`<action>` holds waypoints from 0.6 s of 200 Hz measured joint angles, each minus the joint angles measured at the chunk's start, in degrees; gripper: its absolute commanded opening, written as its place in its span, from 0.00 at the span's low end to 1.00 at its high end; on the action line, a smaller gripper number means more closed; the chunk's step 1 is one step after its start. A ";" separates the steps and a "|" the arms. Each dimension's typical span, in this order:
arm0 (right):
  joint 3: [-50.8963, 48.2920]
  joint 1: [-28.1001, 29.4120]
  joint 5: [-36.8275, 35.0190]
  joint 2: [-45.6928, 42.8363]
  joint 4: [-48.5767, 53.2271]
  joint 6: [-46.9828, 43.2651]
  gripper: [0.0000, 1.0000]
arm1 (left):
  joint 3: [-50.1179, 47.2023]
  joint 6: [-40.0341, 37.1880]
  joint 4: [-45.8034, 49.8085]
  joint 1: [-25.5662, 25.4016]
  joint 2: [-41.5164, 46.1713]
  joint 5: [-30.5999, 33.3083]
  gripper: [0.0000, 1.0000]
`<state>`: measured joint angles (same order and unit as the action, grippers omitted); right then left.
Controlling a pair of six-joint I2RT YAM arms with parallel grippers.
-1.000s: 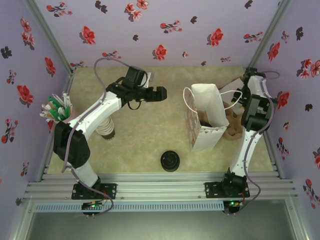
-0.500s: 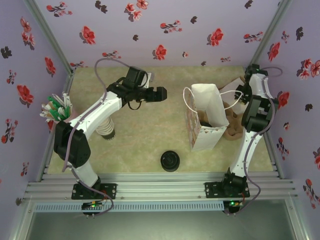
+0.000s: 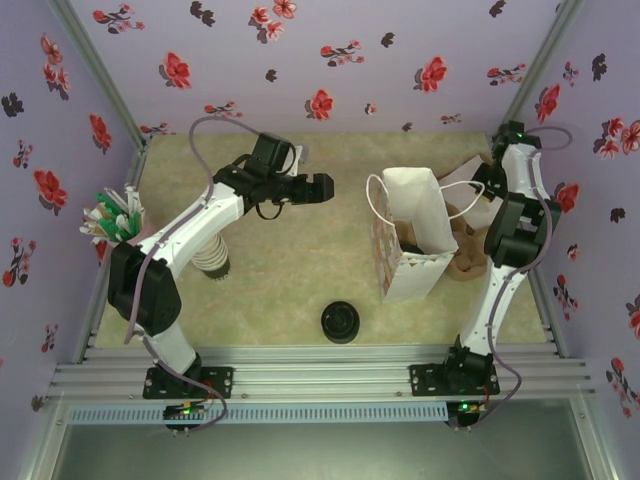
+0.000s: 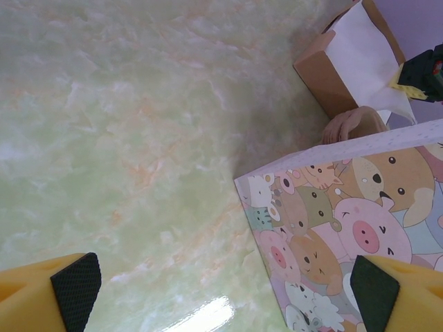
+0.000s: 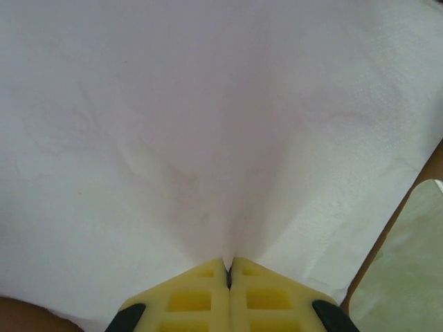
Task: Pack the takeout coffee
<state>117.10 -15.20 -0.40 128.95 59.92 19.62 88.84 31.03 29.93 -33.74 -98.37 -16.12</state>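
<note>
Left jaws spread, right jaws tight on white paper (image 5: 208, 138), takeout coffee (image 3: 340, 322) far off.

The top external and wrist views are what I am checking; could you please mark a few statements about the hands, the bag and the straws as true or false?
1. The right hand is shut on a thin white paper napkin. True.
2. The left hand is closed on a cup. False: it is open, its pads wide apart, with nothing between them.
3. The paper gift bag printed with cartoon animals lies flat on its side. False: it stands with its mouth open upward.
4. A bundle of green and white straws stands at the left edge of the pale marbled table. True.
</note>
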 measured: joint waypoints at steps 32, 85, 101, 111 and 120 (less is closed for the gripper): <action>-2.60 0.00 -0.83 -5.14 -1.20 0.50 0.00 | 0.00 0.00 -0.09 0.00 0.00 -0.02 0.96; -10.71 -0.02 -2.43 -19.23 -7.89 2.93 0.00 | -1.27 0.00 -1.38 0.00 0.61 -0.04 0.96; -13.49 -0.09 -1.95 -21.18 -10.58 3.67 0.00 | -1.73 0.00 -1.68 0.00 0.87 -0.04 0.96; -16.17 -0.09 -1.51 -22.40 -12.50 4.48 0.00 | -1.92 0.00 -1.77 0.00 1.05 -0.04 0.95; -19.45 -0.09 -1.01 -23.89 -14.73 5.16 0.00 | -2.12 0.00 -1.86 0.00 1.27 -0.04 0.95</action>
<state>97.65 -15.29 -1.41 105.06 45.19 24.77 86.72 31.03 28.08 -33.74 -97.10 -16.16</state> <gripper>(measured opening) 0.062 0.957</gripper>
